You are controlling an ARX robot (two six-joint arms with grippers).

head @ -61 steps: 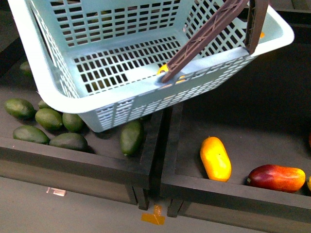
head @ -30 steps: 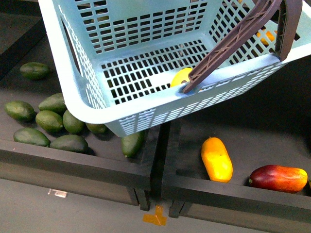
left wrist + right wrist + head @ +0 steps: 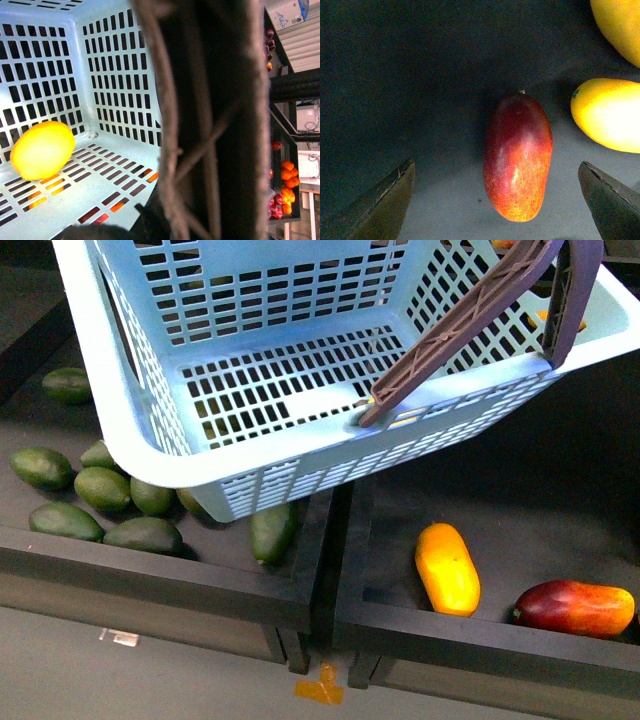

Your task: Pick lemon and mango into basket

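Observation:
The turquoise basket (image 3: 150, 430) hangs tilted above the black bins. My left gripper (image 3: 195, 225) is shut on its brown handle (image 3: 200, 115), which fills the left wrist view. The lemon (image 3: 42, 150) lies on the slotted floor inside; from the front only a yellow sliver (image 3: 405, 420) shows behind the handle (image 3: 450, 330). The dark red mango (image 3: 575, 608) lies in the right bin. My right gripper (image 3: 499, 207) hovers open over it, one finger (image 3: 385, 205) on each side of the mango (image 3: 518, 155), well apart from it. Neither arm shows in the front view.
An all-yellow mango (image 3: 447, 568) lies left of a red one in the front view; other yellow fruits lie beside another red mango in the right wrist view (image 3: 607, 115). Several dark green fruits (image 3: 100, 485) fill the left bin under the basket. A black divider (image 3: 320, 570) separates the bins. Distant fruit shelves (image 3: 287, 180) stand behind.
The basket has swung right, then drifted back a little left. The lemon inside has slipped almost out of sight behind the handle in the front view.

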